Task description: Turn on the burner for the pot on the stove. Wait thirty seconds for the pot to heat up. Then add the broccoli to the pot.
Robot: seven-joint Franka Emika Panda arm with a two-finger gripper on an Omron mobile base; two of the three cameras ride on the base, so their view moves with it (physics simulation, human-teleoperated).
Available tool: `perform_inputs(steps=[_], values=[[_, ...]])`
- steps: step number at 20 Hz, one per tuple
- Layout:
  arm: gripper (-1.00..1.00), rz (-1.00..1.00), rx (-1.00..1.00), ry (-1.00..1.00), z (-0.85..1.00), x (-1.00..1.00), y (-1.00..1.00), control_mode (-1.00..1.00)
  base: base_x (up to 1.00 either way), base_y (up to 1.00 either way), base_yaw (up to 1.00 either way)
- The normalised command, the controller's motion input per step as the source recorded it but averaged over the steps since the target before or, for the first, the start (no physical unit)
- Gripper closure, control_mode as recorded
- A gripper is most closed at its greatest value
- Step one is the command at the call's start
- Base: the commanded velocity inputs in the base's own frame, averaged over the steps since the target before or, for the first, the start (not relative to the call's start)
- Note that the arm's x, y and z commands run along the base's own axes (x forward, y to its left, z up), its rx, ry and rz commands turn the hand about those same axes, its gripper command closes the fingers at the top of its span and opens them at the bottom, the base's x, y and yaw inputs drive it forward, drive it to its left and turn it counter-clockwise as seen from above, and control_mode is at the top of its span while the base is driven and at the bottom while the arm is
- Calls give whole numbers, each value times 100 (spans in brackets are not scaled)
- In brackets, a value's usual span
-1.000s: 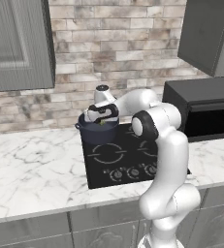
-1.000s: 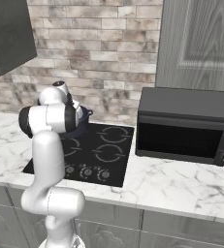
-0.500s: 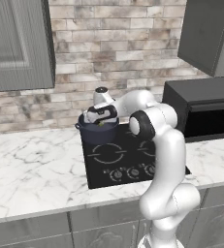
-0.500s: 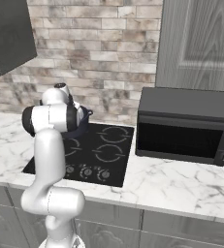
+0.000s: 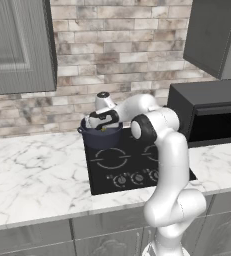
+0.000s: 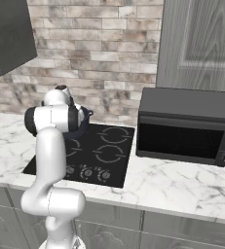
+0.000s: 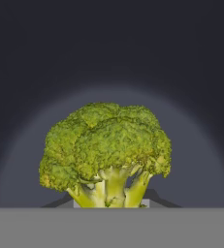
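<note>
pot (image 5: 101, 136): round, dark blue-grey, upright on the stove's back left ring
stove (image 5: 137, 165): flat black glass cooktop, knobs along its front edge
broccoli (image 7: 106, 152): green floret, stem toward bottom of hand view, above the pot's grey inside

I am looking through the left base view from behind the arm on its left, facing forward and down at the stove (image 5: 137, 167) from a middling distance; the right base view is watching from behind on the right, facing the same stove (image 6: 92, 155); both are sharing the pot (image 5: 101, 136), the brick wall (image 5: 122, 55) and the table (image 5: 32, 175); the hand view is peering very closely along the pincer at the broccoli (image 7: 106, 150), with the pot's grey inside behind it.
</note>
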Motion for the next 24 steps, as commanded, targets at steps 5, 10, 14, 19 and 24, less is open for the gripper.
perform_inputs(steps=[5, 10, 14, 19, 24], values=[[100, 0, 0, 0, -8, 11, 4, -100, 0, 0, 0], [100, 0, 0, 0, -7, 9, 0, -100, 0, 0, 0], [100, 0, 0, 0, -9, 8, 2, -100, 0, 0, 0], [100, 0, -2, 0, -10, 9, 0, -100, 0, 0, 0], [-100, 0, -2, 0, -8, 9, 0, -100, 0, 0, 0]])
